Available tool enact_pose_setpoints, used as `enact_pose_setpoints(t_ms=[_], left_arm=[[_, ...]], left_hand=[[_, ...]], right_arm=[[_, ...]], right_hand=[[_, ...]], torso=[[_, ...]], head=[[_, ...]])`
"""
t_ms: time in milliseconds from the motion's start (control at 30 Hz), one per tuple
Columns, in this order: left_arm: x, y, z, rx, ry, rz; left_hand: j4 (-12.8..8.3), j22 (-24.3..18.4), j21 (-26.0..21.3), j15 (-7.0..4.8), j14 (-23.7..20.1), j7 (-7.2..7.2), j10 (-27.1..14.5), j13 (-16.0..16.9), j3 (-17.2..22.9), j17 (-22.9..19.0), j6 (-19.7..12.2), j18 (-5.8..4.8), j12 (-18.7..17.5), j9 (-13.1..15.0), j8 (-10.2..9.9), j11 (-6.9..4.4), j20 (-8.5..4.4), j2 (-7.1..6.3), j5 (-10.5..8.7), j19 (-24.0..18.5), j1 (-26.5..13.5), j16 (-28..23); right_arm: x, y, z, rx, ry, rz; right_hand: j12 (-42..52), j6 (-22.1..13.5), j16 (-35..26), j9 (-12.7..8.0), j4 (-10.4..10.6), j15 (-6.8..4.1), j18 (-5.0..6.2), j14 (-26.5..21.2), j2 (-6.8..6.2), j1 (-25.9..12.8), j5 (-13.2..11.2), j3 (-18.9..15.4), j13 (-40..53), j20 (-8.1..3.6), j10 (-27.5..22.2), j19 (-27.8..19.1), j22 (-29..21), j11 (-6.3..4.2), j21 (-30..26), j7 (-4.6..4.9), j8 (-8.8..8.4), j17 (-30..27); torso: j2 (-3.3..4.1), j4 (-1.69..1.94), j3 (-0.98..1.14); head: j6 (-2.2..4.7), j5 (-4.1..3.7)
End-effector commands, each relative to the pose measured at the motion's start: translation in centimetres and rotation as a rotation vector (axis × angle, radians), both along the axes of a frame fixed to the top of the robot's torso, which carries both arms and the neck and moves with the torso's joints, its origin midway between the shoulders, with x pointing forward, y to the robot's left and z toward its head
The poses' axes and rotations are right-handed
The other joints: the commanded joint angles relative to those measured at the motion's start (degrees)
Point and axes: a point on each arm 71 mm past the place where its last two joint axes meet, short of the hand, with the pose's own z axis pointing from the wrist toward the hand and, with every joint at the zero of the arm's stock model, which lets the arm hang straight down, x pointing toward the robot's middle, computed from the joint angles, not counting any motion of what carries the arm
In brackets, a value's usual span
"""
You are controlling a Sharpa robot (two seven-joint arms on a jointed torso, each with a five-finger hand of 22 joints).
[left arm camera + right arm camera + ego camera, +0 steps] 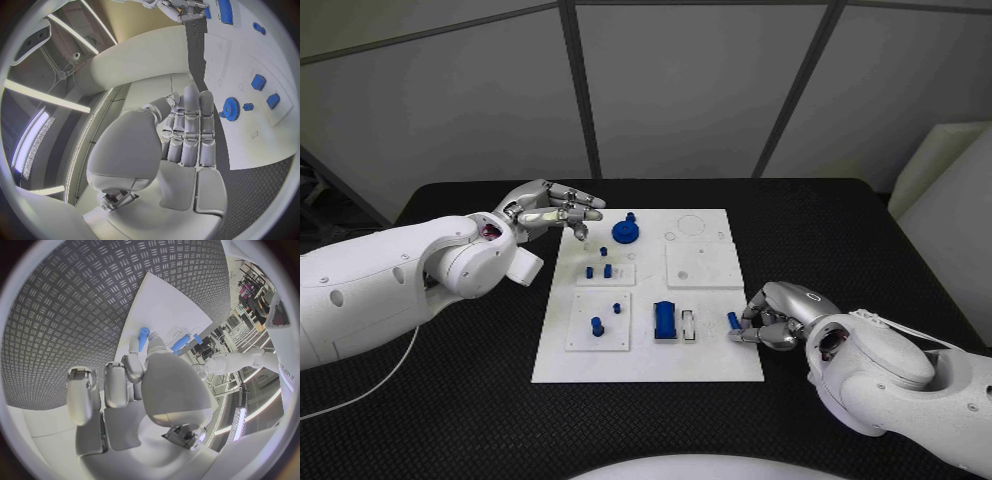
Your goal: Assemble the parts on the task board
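The white task board lies in the middle of the black tabletop, long side running from 9 to 3 o'clock in the head view. At about 11 o'clock on the board sits a blue gear with a small knob on top. Below it, towards the board's centre, a raised white square carries small blue pegs standing upright, and at about 7 o'clock another raised square holds a blue peg and a smaller one beside it. At about 6 o'clock a blue rectangular block stands next to a narrow white piece. The left hand hovers off the board's 10 o'clock corner, just beside the gear but apart from it; its fingers are extended side by side and released, grasping nothing, as the left wrist view confirms, with the gear beyond their tips. The right hand is held over the board's 4 o'clock edge, fingers curled around a short blue cylinder pinched upright over the board's rim; the right wrist view shows that cylinder rising between the fingertips over the white board.
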Motion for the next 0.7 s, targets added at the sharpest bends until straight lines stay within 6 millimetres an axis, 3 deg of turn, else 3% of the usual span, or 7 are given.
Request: enact_pose_setpoints(t_ms=[33, 133, 333, 700], left_arm=[[0.0, -0.1, 0.1, -0.008, -0.003, -0.008], [0.0, -0.1, 0.1, -0.008, -0.002, -0.008], [0.0, -0.1, 0.1, -0.007, 0.0, -0.008], [-0.1, 0.1, 0.1, -0.004, 0.002, -0.004]], left_hand=[[-0.2, 0.0, -0.3, 0.16, 0.2, 0.03, -0.3, 0.1, -0.2, -0.1, -0.2, -0.66, -0.1, -0.1, -0.2, 0.1, 0.08, 0.24, -0.12, -0.3, -0.4, -0.2], [-0.2, 0.0, -0.3, 0.16, 0.2, 0.03, -0.3, 0.1, -0.2, -0.1, -0.2, -0.66, -0.1, -0.1, -0.2, 0.1, 0.08, 0.24, -0.12, -0.3, -0.4, -0.2], [-0.2, 0.0, -0.3, 0.16, 0.2, 0.03, -0.3, 0.1, -0.2, -0.1, -0.2, -0.66, -0.1, -0.1, -0.2, 0.1, 0.08, 0.24, -0.12, -0.3, -0.4, -0.2], [-0.7, 0.1, -0.3, 0.08, 0.2, 0.02, -0.4, 0.1, 0.0, -0.1, -0.2, -0.61, -0.1, -0.1, -0.2, 0.08, 0.0, 0.41, 0.37, -0.3, 0.0, -0.4]], right_arm=[[0.2, 0.2, -0.4, -0.058, -0.007, 0.013], [0.3, 0.6, -0.5, -0.069, -0.016, 0.023], [0.5, 1.2, -0.7, -0.09, -0.016, 0.038], [0.5, 1.3, -0.8, -0.05, 0.003, 0.008]], right_hand=[[-0.2, 0.5, -0.2, -0.7, -0.5, 0.12, -0.87, 2.1, 0.44, 1.5, 0.5, 0.3, 0.0, 0.17, -0.2, 6.1, 15.1, -0.03, 0.2, -0.04, -0.41, 0.1], [-0.3, 0.6, -0.1, -1.1, -1.5, 0.01, -0.87, 2.1, 1.15, 3.4, 1.8, 0.9, 0.1, 0.07, -0.2, 6.1, 15.1, -0.17, 0.2, -0.18, -0.42, 0.2], [-0.7, 1.0, -0.1, -2.3, -4.7, -0.26, -0.87, 2.1, 2.47, 8.9, 8.9, 2.9, 0.0, -0.24, -0.5, 6.1, 15.1, -0.45, 0.2, -0.41, -0.44, 0.5], [-1.1, 1.3, -0.2, -3.1, -6.4, -0.22, -0.87, 2.1, 3.73, 10.4, 12.9, 4.3, -0.1, -0.26, -0.6, 6.1, 15.1, -0.42, 0.2, -0.38, -0.3, 0.4]], torso=[[0.03, 0.03, 0.01], [0.02, 0.05, 0.0], [0.02, 0.02, -0.05], [-0.05, 0.03, 0.01]], head=[[-0.03, 0.06], [-0.03, 0.09], [-0.17, 0.14], [-0.27, 0.35]])
